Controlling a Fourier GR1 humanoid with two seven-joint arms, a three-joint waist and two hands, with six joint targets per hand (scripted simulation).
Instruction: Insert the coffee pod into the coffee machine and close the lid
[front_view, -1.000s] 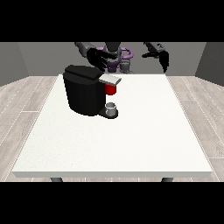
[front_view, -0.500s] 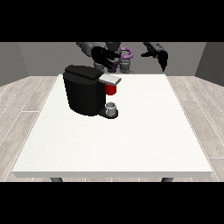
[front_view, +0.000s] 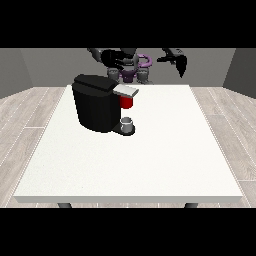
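Both hands are higher now than a moment ago, pulled back well above and behind the coffee machine. The hand at the view's left hangs over the machine's back; whether its fingers are curled I cannot tell. The hand at the view's right droops with relaxed fingers, holding nothing. A red thing at the machine sits under the lid. A grey thing rests on the machine's base
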